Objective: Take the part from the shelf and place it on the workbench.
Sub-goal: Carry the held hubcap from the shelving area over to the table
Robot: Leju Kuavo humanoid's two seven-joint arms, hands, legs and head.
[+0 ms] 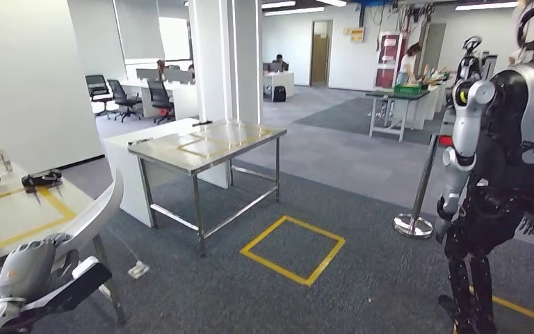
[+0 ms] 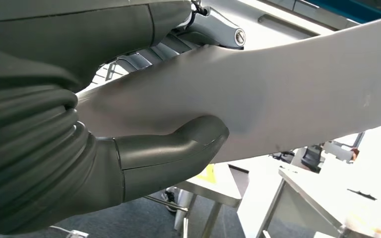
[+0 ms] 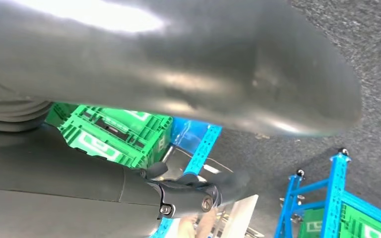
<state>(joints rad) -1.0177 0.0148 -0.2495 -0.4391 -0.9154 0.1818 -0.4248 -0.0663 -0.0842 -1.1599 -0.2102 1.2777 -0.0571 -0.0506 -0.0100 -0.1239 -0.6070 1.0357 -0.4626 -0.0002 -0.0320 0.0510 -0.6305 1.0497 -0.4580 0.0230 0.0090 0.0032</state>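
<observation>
Gripping pale part [image 2: 287, 94], left robot hand [image 2: 144, 144]

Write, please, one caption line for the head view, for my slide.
The left hand holds a long pale curved part beside a steel workbench, with another humanoid robot standing at right.
</observation>
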